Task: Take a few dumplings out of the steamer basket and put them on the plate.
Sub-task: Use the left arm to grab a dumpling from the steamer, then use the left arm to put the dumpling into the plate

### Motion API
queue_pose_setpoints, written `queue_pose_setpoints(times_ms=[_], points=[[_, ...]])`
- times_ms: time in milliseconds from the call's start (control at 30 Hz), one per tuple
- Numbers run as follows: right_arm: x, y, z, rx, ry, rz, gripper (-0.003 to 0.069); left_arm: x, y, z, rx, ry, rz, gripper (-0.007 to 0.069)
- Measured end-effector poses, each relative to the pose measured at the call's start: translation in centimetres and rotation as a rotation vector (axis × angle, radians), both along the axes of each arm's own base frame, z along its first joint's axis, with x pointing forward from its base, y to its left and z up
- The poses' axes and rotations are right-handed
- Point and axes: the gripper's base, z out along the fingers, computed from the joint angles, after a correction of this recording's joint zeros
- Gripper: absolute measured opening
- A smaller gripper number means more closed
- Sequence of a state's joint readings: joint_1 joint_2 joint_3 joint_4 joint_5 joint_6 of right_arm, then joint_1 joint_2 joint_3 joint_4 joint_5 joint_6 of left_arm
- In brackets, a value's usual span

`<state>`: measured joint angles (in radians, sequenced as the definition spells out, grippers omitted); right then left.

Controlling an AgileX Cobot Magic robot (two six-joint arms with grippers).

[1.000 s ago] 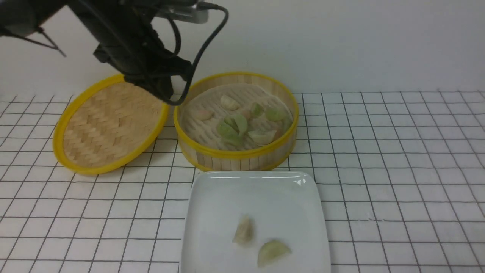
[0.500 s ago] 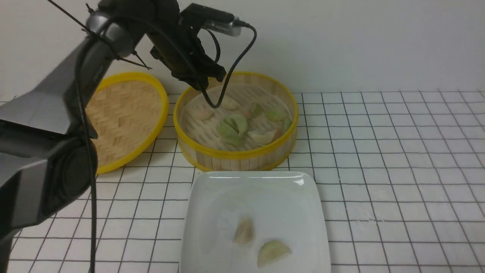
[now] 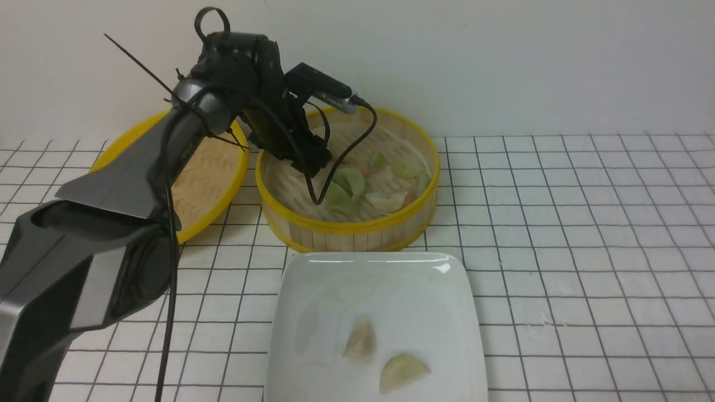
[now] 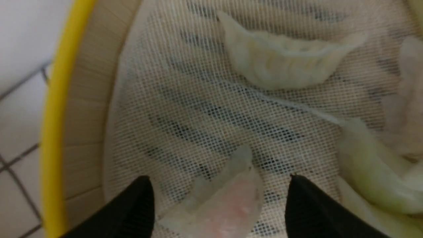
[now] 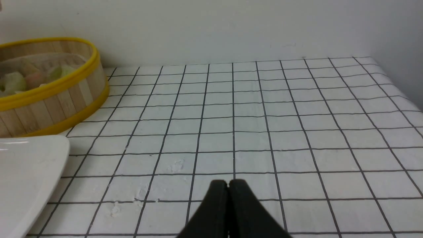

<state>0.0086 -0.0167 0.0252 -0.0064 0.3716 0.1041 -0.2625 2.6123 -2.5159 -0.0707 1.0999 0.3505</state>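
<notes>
The bamboo steamer basket point(image 3: 346, 229) stands behind the white square plate point(image 3: 313, 279) and holds several dumplings point(image 3: 349, 181), green, cream and pinkish. Two dumplings lie on the plate: a cream one point(image 3: 360, 339) and a green one point(image 3: 403, 369). My left gripper point(image 3: 313, 167) reaches down into the basket's left part. In the left wrist view it point(image 4: 216, 195) is open, with a pinkish dumpling point(image 4: 224, 205) lying between its fingers on the mesh liner; a cream dumpling point(image 4: 284, 62) lies beyond. My right gripper point(image 5: 228, 185) is shut and empty above the checked cloth, out of the front view.
The flat woven yellow-rimmed lid point(image 3: 223, 167) leans left of the basket, partly behind my left arm. A white wall runs close behind. The basket point(image 5: 49, 99) and a plate corner point(image 5: 29, 165) show in the right wrist view. The checked cloth point(image 3: 586, 234) covers the table.
My left arm has swung from over the lid to the right and down into the basket's left part. The dumplings on the plate and the right gripper's surroundings are unchanged.
</notes>
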Motion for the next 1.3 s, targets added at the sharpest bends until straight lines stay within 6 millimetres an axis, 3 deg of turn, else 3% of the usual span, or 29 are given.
queue_pose_setpoints(times_ms=[100,200,300,400,533,633,733,767,833,967,1100,1300], points=[[0.0,0.0,0.0,0.0,0.0,0.0,-0.001,-0.1,0.0,-0.2,0.003,0.017,-0.002,0.0346],[0.0,0.0,0.0,0.0,0.0,0.0,-0.001,-0.4,0.0,0.0,0.016,0.051,-0.007,0.0171],[0.0,0.0,0.0,0.0,0.0,0.0,-0.001,-1.1,-0.3,1.4,0.027,0.07,-0.019,0.0174],[0.0,0.0,0.0,0.0,0.0,0.0,-0.001,-1.8,-0.7,5.0,0.011,0.014,-0.029,0.0174],[0.0,0.0,0.0,0.0,0.0,0.0,-0.001,-4.0,-1.2,12.0,-0.089,-0.072,0.063,0.0174],[0.0,0.0,0.0,0.0,0.0,0.0,-0.001,-7.8,-1.3,17.6,-0.193,-0.084,0.112,0.0174],[0.0,0.0,0.0,0.0,0.0,0.0,-0.001,-11.5,-1.8,19.0,-0.213,-0.015,0.098,0.0174],[0.0,0.0,0.0,0.0,0.0,0.0,-0.001,-14.5,-2.2,19.1,-0.205,0.042,0.076,0.0174],[0.0,0.0,0.0,0.0,0.0,0.0,-0.001,-16.9,-2.7,18.9,-0.193,0.087,0.048,0.0174],[0.0,0.0,0.0,0.0,0.0,0.0,-0.001,-22.1,-4.5,13.3,-0.094,0.298,-0.043,0.0174],[0.0,0.0,0.0,0.0,0.001,0.0,-0.001,-23.1,-6.0,8.2,-0.052,0.334,-0.088,0.0172],[0.0,0.0,0.0,0.0,0.001,0.0,-0.001,-22.2,-6.9,4.6,-0.031,0.365,-0.079,0.0221]])
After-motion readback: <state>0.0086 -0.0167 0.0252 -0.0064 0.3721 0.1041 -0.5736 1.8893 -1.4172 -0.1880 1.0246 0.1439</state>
